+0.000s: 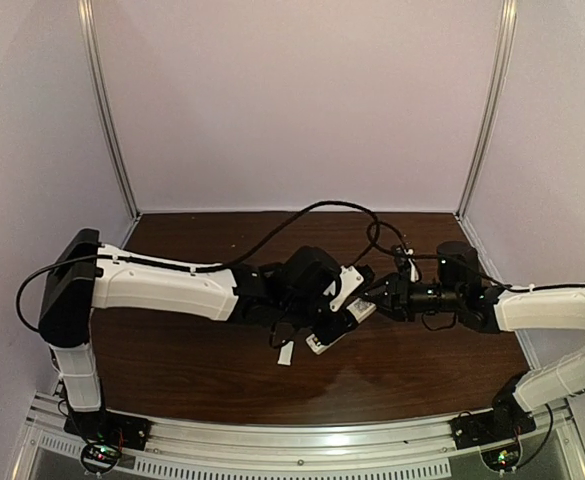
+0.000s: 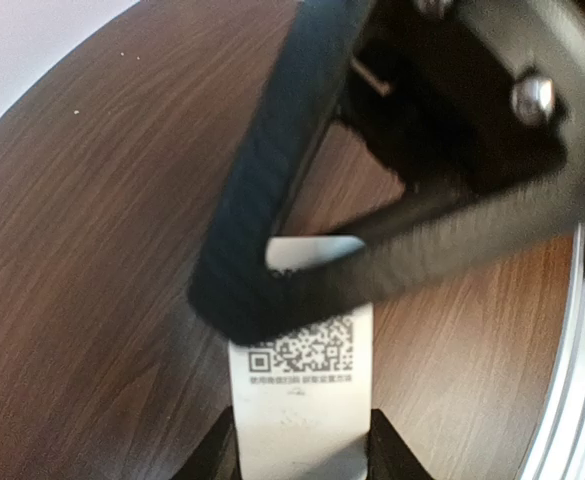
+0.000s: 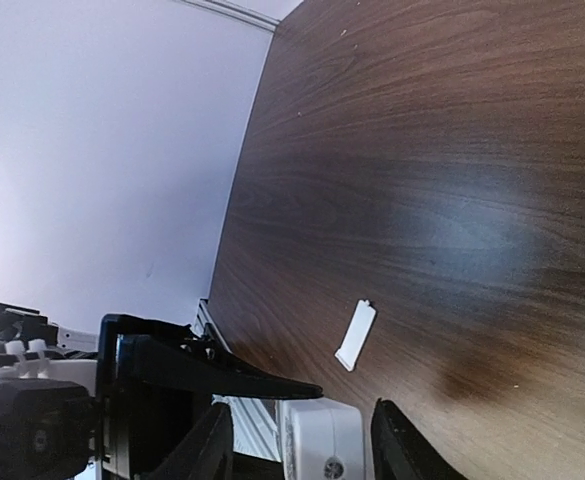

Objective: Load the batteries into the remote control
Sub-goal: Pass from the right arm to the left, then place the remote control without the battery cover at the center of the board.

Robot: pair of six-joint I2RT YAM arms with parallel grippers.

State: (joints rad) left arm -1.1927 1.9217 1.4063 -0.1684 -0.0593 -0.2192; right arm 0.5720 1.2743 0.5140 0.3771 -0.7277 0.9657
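Observation:
The remote control [image 2: 302,400] is a slim white bar, its back with a square code label facing the left wrist camera. My left gripper [image 2: 302,435] is shut on its sides and holds it above the table [image 1: 212,360]. In the top view the remote control [image 1: 334,330] hangs tilted at the table's middle. My right gripper [image 1: 375,299] meets it from the right. Its black fingers [image 2: 262,200] straddle the remote's far end. In the right wrist view that white end [image 3: 322,440] sits between the open jaws of my right gripper [image 3: 302,445] with a gap on each side. The batteries are out of view.
A small loose white cover plate [image 3: 356,335] lies flat on the dark wooden table, also in the top view [image 1: 285,352] just left of the remote. A black cable [image 1: 312,215] arcs over the back of the table. Pale walls [image 1: 292,100] enclose three sides.

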